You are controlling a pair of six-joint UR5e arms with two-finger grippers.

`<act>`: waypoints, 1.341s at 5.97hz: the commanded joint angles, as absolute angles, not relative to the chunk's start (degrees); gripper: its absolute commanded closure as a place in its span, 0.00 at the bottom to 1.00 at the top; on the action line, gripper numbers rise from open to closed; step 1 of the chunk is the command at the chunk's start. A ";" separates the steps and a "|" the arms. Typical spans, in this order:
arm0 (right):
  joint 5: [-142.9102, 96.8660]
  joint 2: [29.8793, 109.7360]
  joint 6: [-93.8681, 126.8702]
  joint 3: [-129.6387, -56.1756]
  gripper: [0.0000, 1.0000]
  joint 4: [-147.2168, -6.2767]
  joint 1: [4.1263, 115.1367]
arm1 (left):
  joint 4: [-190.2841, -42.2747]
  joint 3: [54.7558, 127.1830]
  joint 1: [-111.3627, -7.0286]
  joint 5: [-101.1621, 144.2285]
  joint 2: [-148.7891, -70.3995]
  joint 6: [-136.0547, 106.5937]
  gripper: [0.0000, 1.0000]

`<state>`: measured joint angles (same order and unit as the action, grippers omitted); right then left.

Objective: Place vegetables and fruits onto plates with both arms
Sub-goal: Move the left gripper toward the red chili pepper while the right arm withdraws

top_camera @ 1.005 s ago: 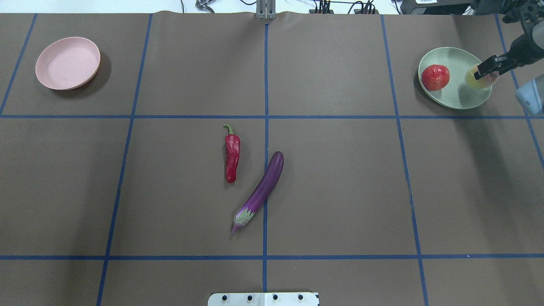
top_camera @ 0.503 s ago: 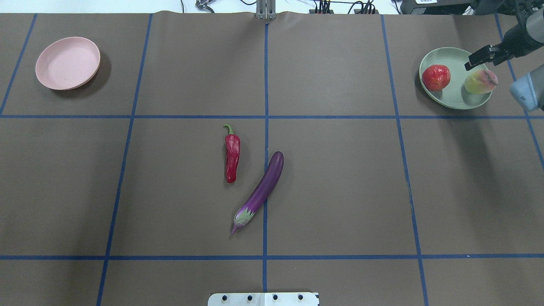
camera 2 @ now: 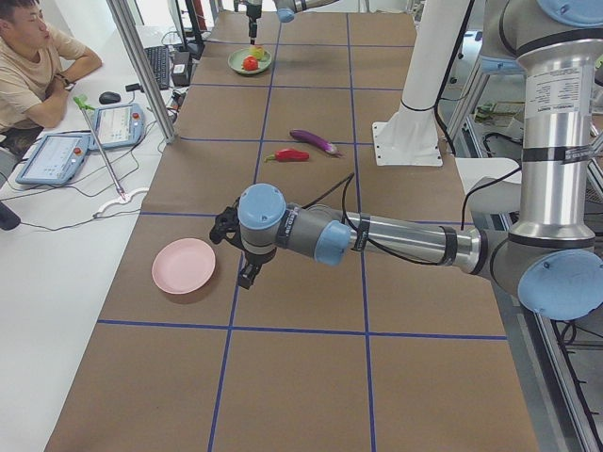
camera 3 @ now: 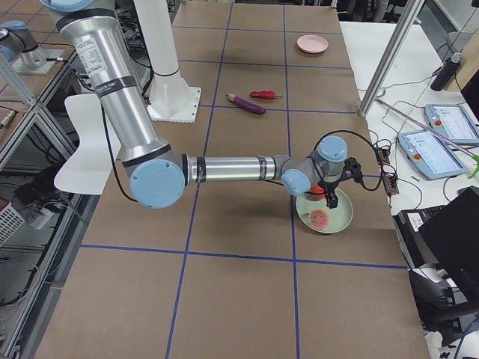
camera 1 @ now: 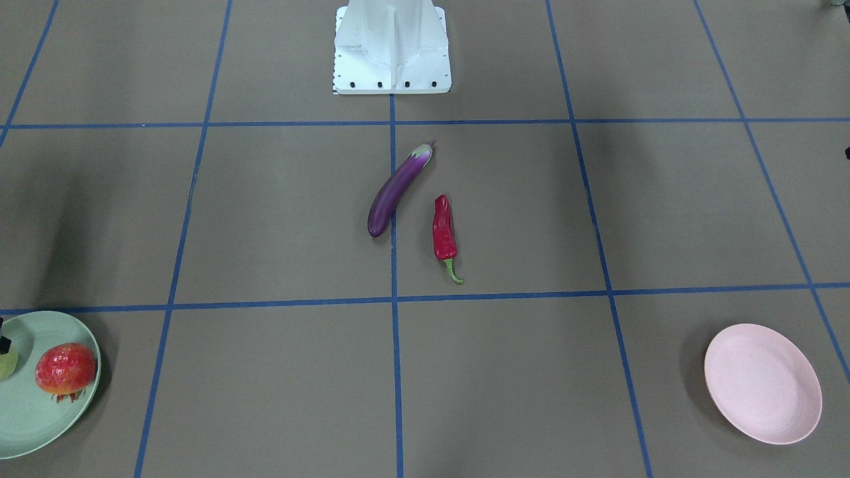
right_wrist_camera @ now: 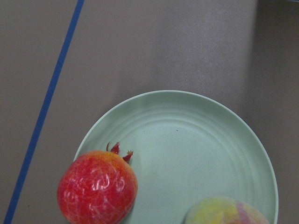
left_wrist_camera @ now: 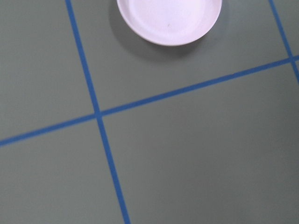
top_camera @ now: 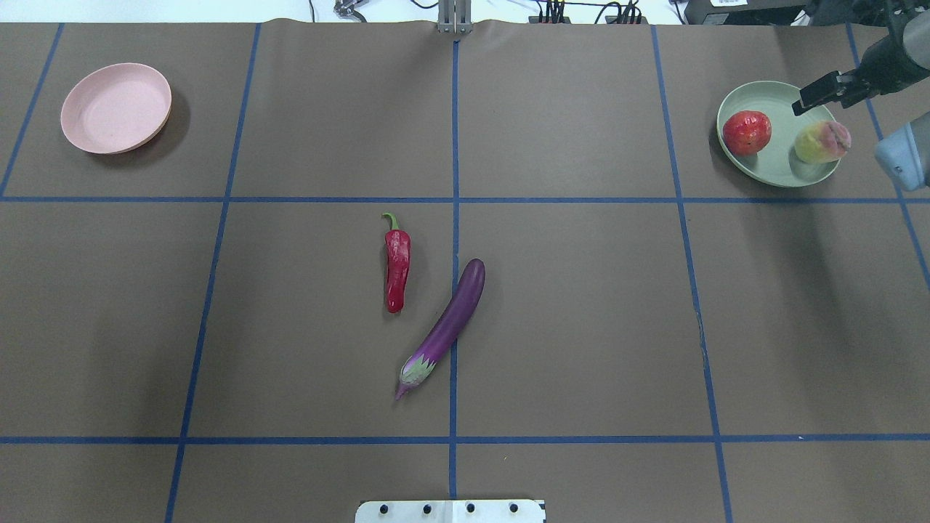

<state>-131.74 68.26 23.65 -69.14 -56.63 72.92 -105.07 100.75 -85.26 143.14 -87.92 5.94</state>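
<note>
The pomegranate [top_camera: 746, 132] and the peach [top_camera: 821, 142] lie on the pale green plate [top_camera: 781, 98] at the far right. My right gripper [top_camera: 817, 93] hovers open and empty over the plate's far rim, clear of both fruits. Its wrist view shows the pomegranate [right_wrist_camera: 97, 186], the peach [right_wrist_camera: 229, 212] and the plate [right_wrist_camera: 187, 135] below. The red chili [top_camera: 397, 270] and the purple eggplant [top_camera: 450, 323] lie side by side at the table's middle. The pink plate [top_camera: 116, 107] is bare at the far left. My left gripper [camera 2: 240, 256] hangs beside the pink plate [camera 2: 184, 266]; I cannot tell if it is open.
The white base block [top_camera: 450, 511] sits at the near middle edge. Blue tape lines divide the brown table cover. An operator [camera 2: 33, 71] sits beyond the table's far side, by tablets and cables.
My right gripper opened and let go of the peach, which now rests on the green plate. The gripper has drawn up and back from it. The chili and eggplant have not moved.
</note>
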 commanded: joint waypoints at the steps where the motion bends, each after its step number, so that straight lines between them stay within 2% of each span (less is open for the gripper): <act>1: -131.75 71.00 23.64 -71.97 0.00 -56.51 72.95 | -112.39 99.41 -78.25 144.05 -92.25 0.41 0.00; 4: -131.92 72.24 23.64 -72.86 0.00 -56.51 73.30 | -119.36 99.40 -63.43 131.48 -101.39 -37.32 0.00; 5: -133.05 74.86 23.64 -75.38 0.00 -56.77 74.78 | -119.01 98.88 -57.28 124.70 -103.77 -45.01 0.00; 6: -135.24 77.32 22.77 -79.24 0.00 -60.26 78.10 | -118.83 98.79 -55.48 123.06 -103.89 -44.91 0.00; 8: -134.83 87.67 14.48 -89.08 0.00 -66.23 79.36 | -118.83 98.79 -50.32 123.13 -106.24 -46.13 0.00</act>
